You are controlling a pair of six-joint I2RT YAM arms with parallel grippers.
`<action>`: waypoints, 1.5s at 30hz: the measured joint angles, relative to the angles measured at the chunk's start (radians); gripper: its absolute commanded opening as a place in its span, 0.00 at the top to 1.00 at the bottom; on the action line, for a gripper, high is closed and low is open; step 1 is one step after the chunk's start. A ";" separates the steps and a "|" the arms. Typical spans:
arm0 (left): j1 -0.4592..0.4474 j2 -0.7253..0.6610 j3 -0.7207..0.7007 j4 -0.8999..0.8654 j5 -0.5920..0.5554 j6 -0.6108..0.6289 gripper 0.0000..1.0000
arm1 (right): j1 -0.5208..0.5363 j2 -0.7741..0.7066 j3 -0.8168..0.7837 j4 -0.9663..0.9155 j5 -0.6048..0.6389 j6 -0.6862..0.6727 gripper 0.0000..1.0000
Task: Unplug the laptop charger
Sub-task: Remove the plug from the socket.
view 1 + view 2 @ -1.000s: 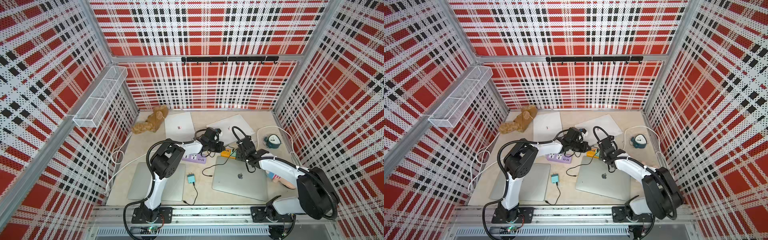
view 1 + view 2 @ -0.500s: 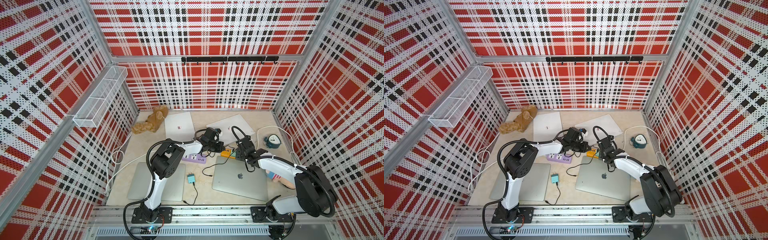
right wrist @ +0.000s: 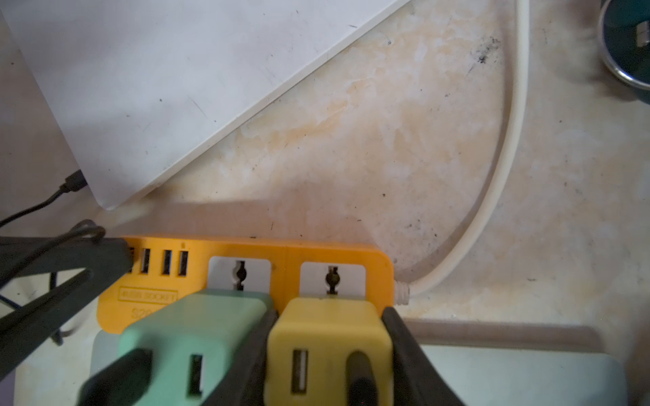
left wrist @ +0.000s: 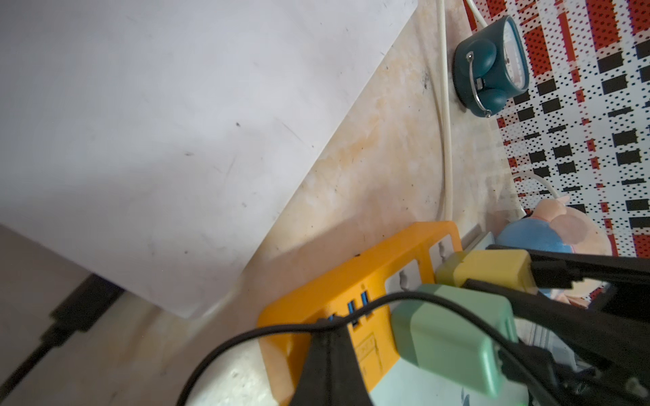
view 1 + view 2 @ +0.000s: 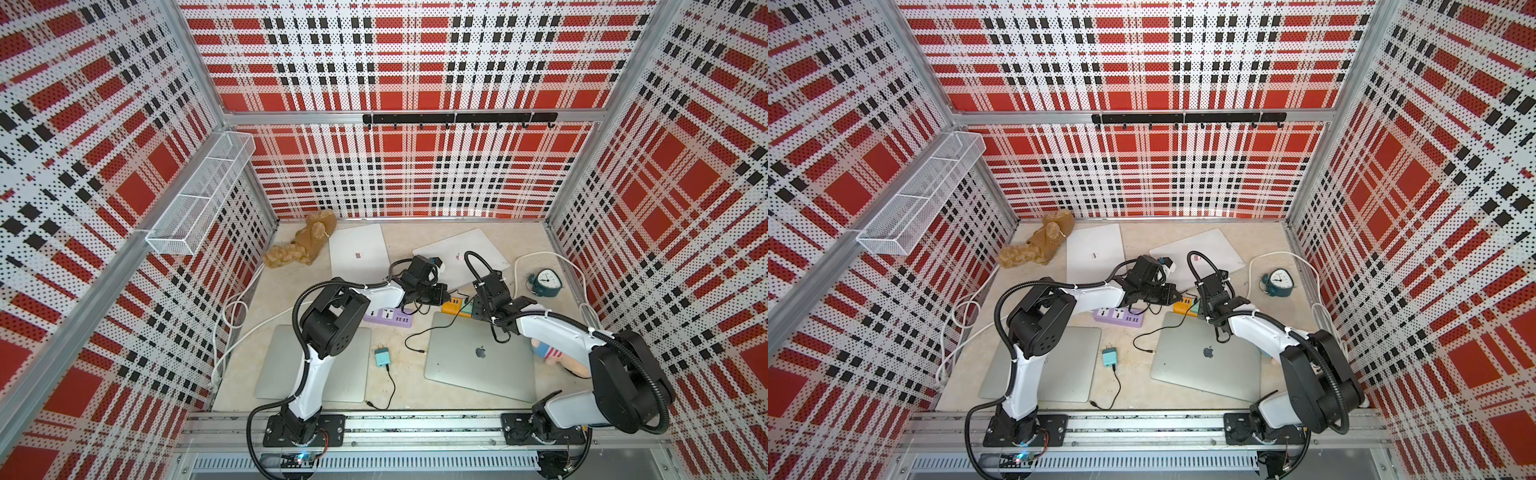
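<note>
Midway across the bench (image 5: pixel 415 232), in both top views, my two arms meet over the orange power strip (image 5: pixel 451 306). The left end effector (image 5: pixel 444 297) is clenched at one end of it and the right end effector (image 5: pixel 473 309) is down at the other. The plugs are too small to sort out from up here.

From the left wrist, the yellow charger (image 4: pixel 489 270) sits plugged into the strip, with the green charger (image 4: pixel 453 337) just beside it. The right arm's black fingers (image 4: pixel 580 267) flank the yellow block, one slipped between the two chargers.

From the right wrist, both fingers lie against the yellow charger's sides, so I read it as grasped, with the prongs not yet out. It occupies the socket nearest the strip's white cord (image 3: pixel 506 175), and its black cable (image 3: pixel 358 372) leaves the face toward the camera. The left arm's closed tips are set against the USB end.

As I judge it, the pull should go straight off the socket face, without rocking, while the left end effector pins the strip to the bench. A skewed pull could drag the green neighbour loose as well.
</note>
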 measured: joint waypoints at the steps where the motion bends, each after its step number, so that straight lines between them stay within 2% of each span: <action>1: 0.000 0.000 -0.002 0.002 0.000 0.000 1.00 | -0.004 -0.006 -0.005 0.006 -0.011 0.003 0.69; 9: -0.004 -0.004 -0.010 0.012 -0.011 0.000 1.00 | -0.010 -0.008 -0.007 0.010 -0.027 0.007 0.72; 17: -0.005 -0.004 -0.010 0.014 -0.015 0.000 1.00 | 0.015 0.042 0.051 -0.050 0.021 -0.002 0.73; 26: -0.006 -0.005 -0.014 0.019 -0.018 0.000 1.00 | -0.014 0.006 0.024 -0.034 -0.045 0.011 0.76; 45: -0.016 -0.010 -0.018 0.019 -0.048 0.002 1.00 | 0.008 0.043 0.100 -0.121 0.017 -0.009 0.77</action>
